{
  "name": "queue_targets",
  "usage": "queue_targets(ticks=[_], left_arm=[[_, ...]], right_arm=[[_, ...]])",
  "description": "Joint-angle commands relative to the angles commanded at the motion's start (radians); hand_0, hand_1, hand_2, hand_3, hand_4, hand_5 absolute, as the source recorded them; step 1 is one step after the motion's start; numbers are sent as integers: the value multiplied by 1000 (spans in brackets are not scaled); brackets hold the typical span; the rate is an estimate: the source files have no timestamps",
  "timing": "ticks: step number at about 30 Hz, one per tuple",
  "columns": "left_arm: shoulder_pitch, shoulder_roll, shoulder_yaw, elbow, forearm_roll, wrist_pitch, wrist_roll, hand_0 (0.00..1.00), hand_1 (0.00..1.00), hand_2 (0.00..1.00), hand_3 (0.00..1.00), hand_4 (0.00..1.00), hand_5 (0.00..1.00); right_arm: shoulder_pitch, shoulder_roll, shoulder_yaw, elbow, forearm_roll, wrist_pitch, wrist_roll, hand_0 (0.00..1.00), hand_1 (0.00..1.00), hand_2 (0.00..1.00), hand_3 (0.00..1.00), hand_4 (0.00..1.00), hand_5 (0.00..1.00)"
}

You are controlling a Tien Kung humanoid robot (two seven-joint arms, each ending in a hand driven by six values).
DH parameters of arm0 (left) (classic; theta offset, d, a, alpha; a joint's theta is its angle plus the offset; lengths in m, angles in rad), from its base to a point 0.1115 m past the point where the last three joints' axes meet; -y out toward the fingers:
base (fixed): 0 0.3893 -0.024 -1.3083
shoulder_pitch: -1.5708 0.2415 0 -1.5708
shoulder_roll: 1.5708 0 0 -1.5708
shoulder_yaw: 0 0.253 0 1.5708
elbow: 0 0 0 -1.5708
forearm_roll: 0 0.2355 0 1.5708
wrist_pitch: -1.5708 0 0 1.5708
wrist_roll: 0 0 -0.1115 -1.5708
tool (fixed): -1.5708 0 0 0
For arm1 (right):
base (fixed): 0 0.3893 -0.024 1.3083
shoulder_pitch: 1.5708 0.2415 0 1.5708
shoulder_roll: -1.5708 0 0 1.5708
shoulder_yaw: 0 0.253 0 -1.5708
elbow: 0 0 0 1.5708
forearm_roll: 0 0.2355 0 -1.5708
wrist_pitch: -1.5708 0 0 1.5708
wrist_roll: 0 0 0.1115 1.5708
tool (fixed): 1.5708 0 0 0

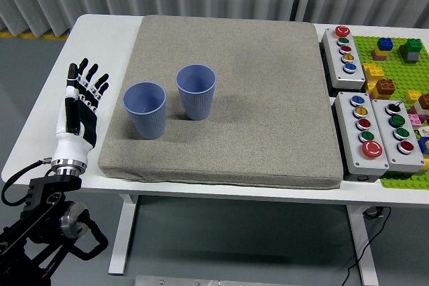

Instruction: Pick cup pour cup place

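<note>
Left hand beside mat, fingers spread, empty. Two blue cups: left cup, right cup, upright, close together on mat; I judge arranged for pouring. Nothing grasped yet.

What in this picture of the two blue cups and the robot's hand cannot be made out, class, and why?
- Right hand: out of the head view entirely.
- Contents of the left cup and right cup: the camera angle shows little of their insides.
- Brick plate: cut off by the right edge.
- Button box labels: too small to read.
- Left hand is open beside the mat.
</note>
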Motion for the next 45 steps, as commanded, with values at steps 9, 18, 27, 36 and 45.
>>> queue_targets(ticks=[9, 18, 27, 36, 45], left_arm=[[11, 5, -27, 11, 216, 33, 41, 870, 843, 962, 998, 998, 654], [51, 48, -30, -11, 395, -70, 111, 916, 891, 998, 998, 998, 438], [65, 62, 13, -3, 546, -93, 151, 954, 922, 998, 998, 998, 404], [19, 46, 22, 73, 572, -85, 162, 969, 933, 998, 998, 998, 395], [-23, 24, 15, 141, 599, -86, 174, 975, 938, 998, 998, 998, 396]], right_arm=[[3, -1, 1, 0, 1, 0, 1, 647, 635, 539, 544, 2, 22], [9, -4, 5, 1, -3, 1, -1, 647, 635, 539, 544, 2, 24], [11, -4, 4, 1, -3, 3, -1, 646, 635, 539, 543, 2, 25], [11, -4, 0, 0, 6, 0, -1, 647, 634, 538, 543, 2, 25], [12, -4, -2, 0, 8, 2, -1, 646, 634, 538, 543, 2, 23]])
